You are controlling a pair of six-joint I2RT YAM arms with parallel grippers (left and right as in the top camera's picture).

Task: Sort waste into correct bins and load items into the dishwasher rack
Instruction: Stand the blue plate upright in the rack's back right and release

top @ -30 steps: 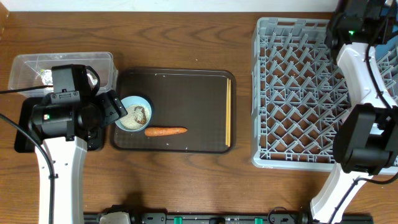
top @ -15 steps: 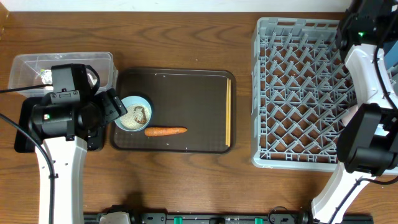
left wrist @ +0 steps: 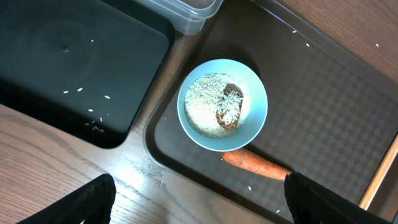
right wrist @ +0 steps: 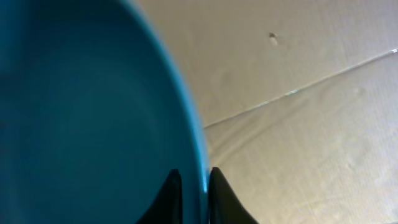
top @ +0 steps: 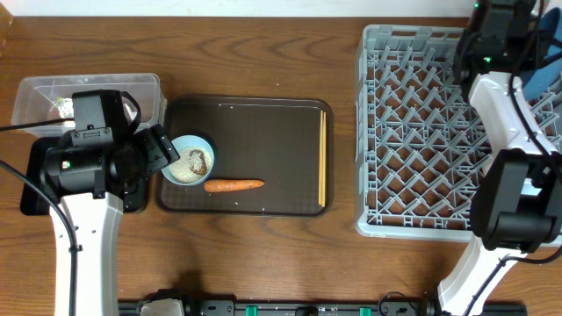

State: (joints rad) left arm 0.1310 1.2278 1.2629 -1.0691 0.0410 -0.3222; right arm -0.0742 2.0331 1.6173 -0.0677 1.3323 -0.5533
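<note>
While our left gripper [left wrist: 199, 202] gapes over the round bowl [left wrist: 222, 104], our right gripper [right wrist: 194, 186], now shifted left, pinches the glossy plate [right wrist: 81, 112].

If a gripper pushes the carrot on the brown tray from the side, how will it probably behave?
The carrot looks round and tapered, so it would probably roll, curving toward its thinner end. It looks stiff, so it should not bend when lifted. It lies beside the bowl, so a push might nudge that.

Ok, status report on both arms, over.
Left gripper open above small light-blue bowl of rice. Right gripper pinching rim of large blue plate. Orange carrot beside bowl.
</note>
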